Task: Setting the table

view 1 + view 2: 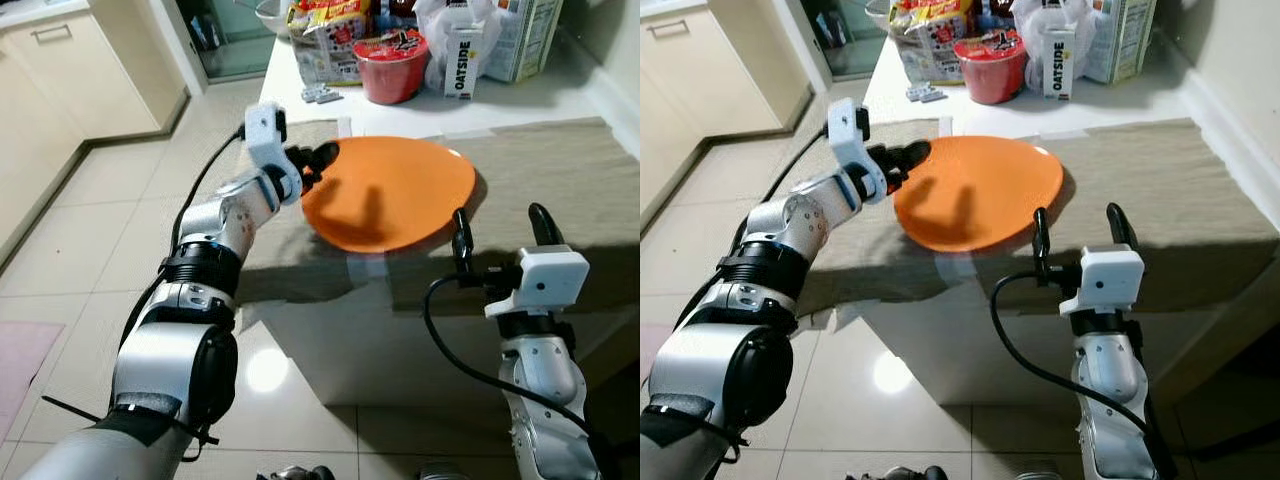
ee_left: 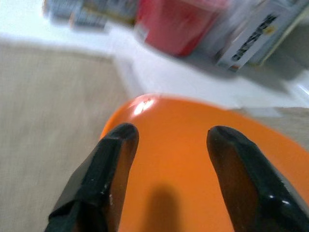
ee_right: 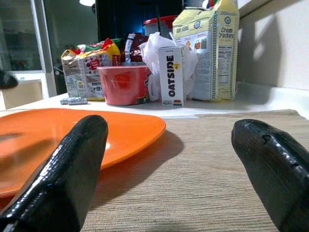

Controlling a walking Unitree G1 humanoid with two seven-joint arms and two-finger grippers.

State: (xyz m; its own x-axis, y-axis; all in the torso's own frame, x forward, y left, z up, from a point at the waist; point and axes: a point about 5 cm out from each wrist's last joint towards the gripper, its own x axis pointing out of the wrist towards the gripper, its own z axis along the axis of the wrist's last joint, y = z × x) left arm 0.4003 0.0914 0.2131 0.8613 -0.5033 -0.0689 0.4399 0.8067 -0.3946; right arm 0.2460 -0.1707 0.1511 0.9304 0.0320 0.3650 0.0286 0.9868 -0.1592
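The orange plate [image 1: 390,192] lies mid-frame on the tan mat [image 1: 560,200] on the worktop [image 1: 520,105]. The left gripper [image 1: 322,160] fingers spread over its rim; the right gripper [image 1: 497,228] waits open nearby.

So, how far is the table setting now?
Done: the orange plate lies on the beige table mat. In hand: the left hand, open, is at the plate's edge; the right hand waits open nearby. Left: no cutlery or glass is laid yet.
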